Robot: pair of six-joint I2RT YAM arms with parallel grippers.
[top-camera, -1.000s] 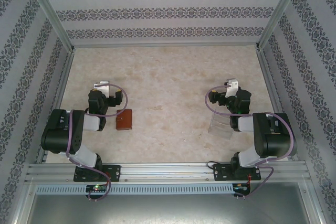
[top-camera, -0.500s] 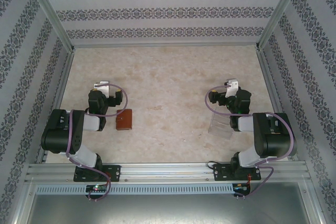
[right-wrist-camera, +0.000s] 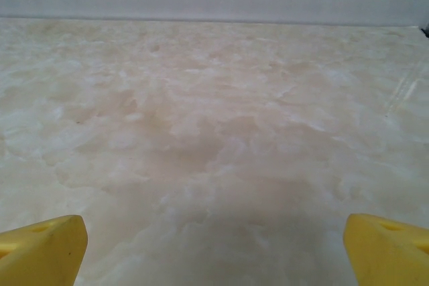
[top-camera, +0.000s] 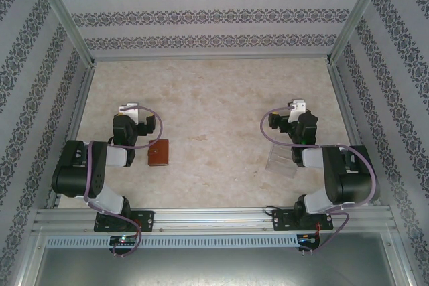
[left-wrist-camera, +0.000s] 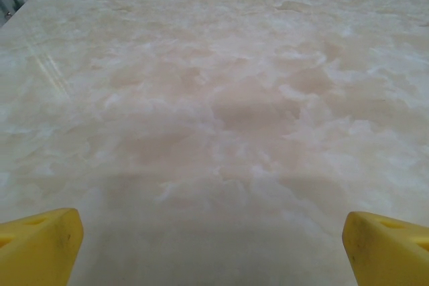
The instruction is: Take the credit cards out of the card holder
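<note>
You haven't grabbed anything yet: left fingers [left-wrist-camera: 37, 246] and right fingers [right-wrist-camera: 40, 249] are wide open and empty, and the holder [top-camera: 159, 153] lies shut on the desk [top-camera: 214, 98] beside your left arm, so reach for it.

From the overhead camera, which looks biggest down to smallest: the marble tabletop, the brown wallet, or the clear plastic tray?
1. marble tabletop
2. clear plastic tray, partly under the right arm, so unsure
3. brown wallet, nearly the tray's size
</note>
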